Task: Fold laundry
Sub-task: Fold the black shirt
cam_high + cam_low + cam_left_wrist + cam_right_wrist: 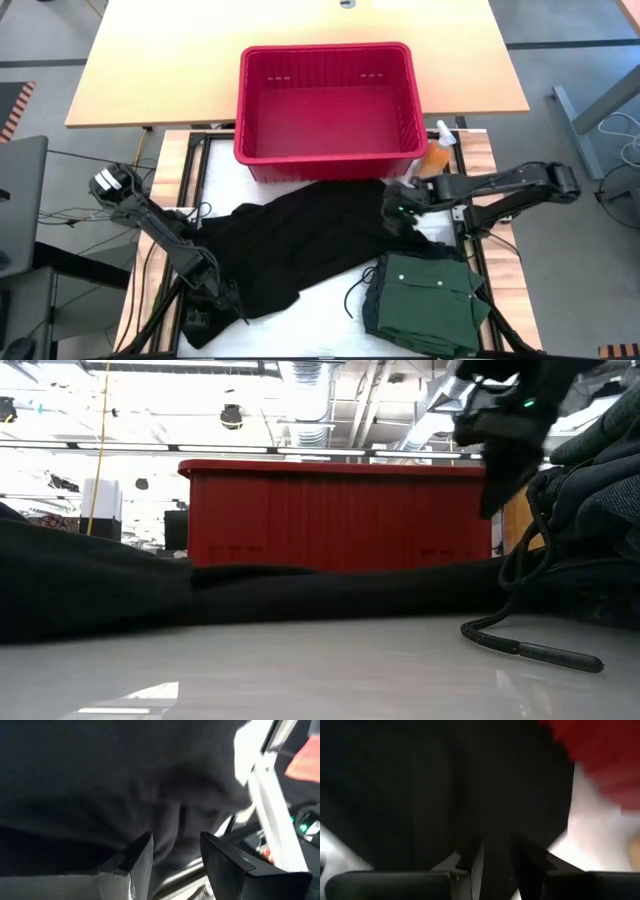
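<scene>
From above, a black garment (300, 250) lies spread across the white worktop (330, 285), its far edge touching the red basket (325, 100). A folded green shirt (425, 295) sits at the near right corner. The left end effector (225, 300) is at the garment's near left edge, the right end effector (395, 212) at its far right edge.

Low down, bare worktop lies in front of the garment.

In the left wrist view, cloth sits between parted fingers (137, 857).

In the right wrist view, the fingers (475, 857) are slightly apart over black cloth; a grip cannot be told.

The white worktop (330, 285) carries a red basket (330, 105) at 12 o'clock, an orange spray bottle (438, 152) just beside it, a black garment (300, 245) across the middle, and a folded green shirt (428, 300) at 4 o'clock.
</scene>
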Robot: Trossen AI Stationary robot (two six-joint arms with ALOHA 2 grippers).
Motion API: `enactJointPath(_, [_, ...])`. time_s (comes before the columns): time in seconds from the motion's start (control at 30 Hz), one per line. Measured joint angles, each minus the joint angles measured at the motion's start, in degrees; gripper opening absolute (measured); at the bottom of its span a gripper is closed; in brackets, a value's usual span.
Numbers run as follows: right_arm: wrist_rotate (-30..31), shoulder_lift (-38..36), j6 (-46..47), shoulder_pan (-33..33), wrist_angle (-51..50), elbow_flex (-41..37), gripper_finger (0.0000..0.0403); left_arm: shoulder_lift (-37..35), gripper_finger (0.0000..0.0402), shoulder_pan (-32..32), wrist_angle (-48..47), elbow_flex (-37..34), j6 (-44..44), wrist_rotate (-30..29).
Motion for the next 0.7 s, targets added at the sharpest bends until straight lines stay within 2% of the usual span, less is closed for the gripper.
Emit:
enactJointPath(0.13, [4.2, 4.5, -1.1, -0.4, 8.0, 0.0, 0.0123, -3.0, 0.0153, 2.4, 1.4, 0.1, 0.6, -4.3])
enactJointPath(0.43, [18.1, 12.7, 12.9, 1.7, 20.1, -6.9, 0.0117, -7.5, 0.0153, 6.8, 3.6, 0.1, 5.9, -21.5])
enactJointPath(0.53, [20.5, 14.7, 17.8, 1.5, 23.4, -8.5, 0.0109, -7.5, 0.0153, 10.7, 4.4, 0.1, 7.6, -23.9])
enactJointPath(0.7, [19.6, 17.5, 18.2, 0.3, 25.7, -9.5, 0.01, -7.5, 0.0153, 19.4, 13.1, 0.2, 16.3, -24.5])
